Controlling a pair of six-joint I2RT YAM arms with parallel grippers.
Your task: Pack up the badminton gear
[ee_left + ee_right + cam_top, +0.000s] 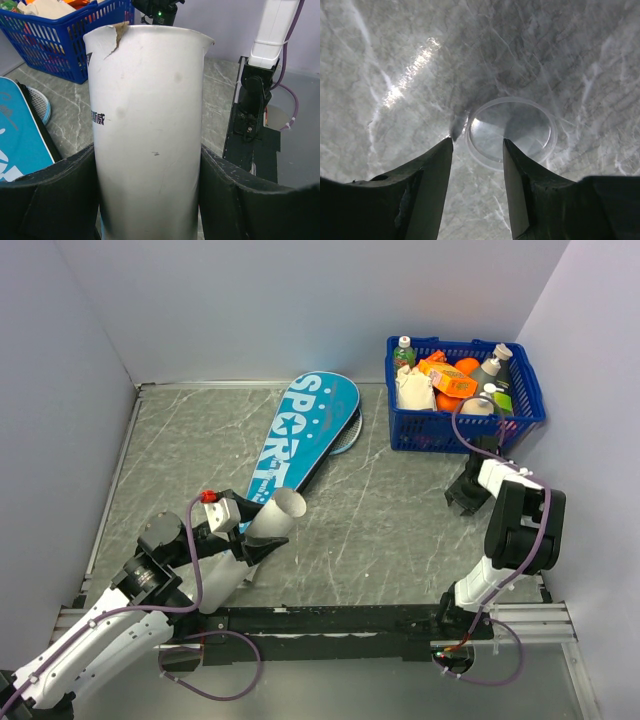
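My left gripper (236, 532) is shut on a long white tube (252, 540), which is tilted with its open end up and away. In the left wrist view the tube (150, 115) fills the gap between both black fingers (60, 200); its rim is torn. The blue bag lettered SPORT (300, 435) lies flat mid-table, and a racket head (352, 430) sticks out from under its far edge. My right gripper (477, 142) hangs open just above the table. A clear round lid (512, 130) lies there, its near rim between the fingertips.
A blue mesh basket (465, 428) full of bottles and packets stands at the back right, also in the left wrist view as the basket (55, 42). Grey walls close the table on three sides. The right arm's base (250, 115) stands at the front right.
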